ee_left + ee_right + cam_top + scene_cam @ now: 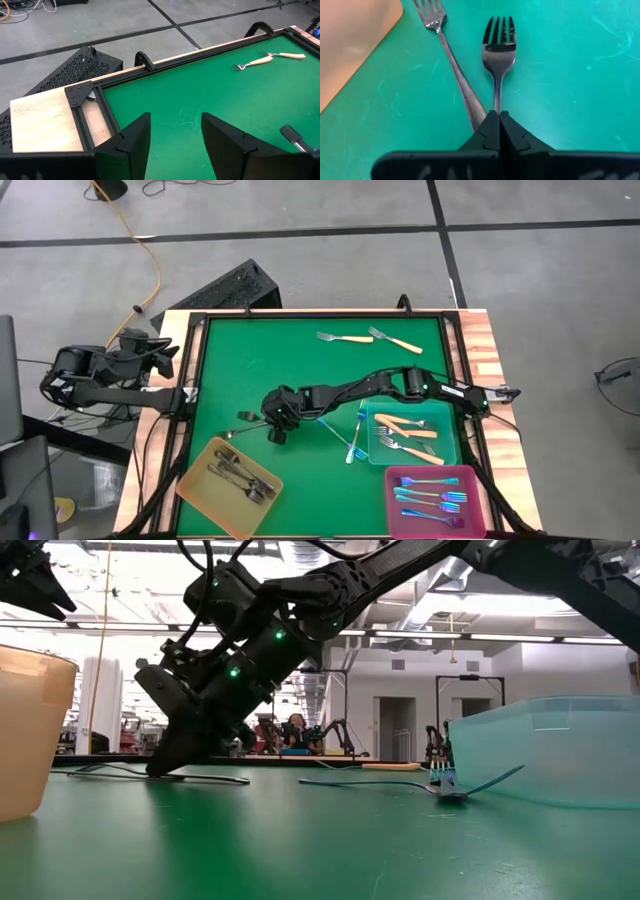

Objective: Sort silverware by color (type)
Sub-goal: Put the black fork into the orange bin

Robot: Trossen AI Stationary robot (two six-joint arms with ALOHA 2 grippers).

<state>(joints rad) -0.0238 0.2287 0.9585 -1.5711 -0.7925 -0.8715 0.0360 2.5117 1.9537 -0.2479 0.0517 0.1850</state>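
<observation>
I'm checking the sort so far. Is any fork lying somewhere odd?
Yes. A blue fork lies on the green mat, leaning on the teal tray of cream-handled forks rather than in the pink tray. The right gripper is shut on a grey fork.

I'm looking down on the desk, a green mat inside a black frame with wooden edges. I place everything from the teal tray, which sits on the mat by the right edge. Touching its front edge is the pink tray; far to its left, at the front corner, is the yellow tray. Two cream-handled forks lie on bare mat well behind the teal tray. Just left of it lie two blue forks, close together. Further left, just behind the yellow tray, two dark-grey forks lie side by side, handles converging.
</observation>
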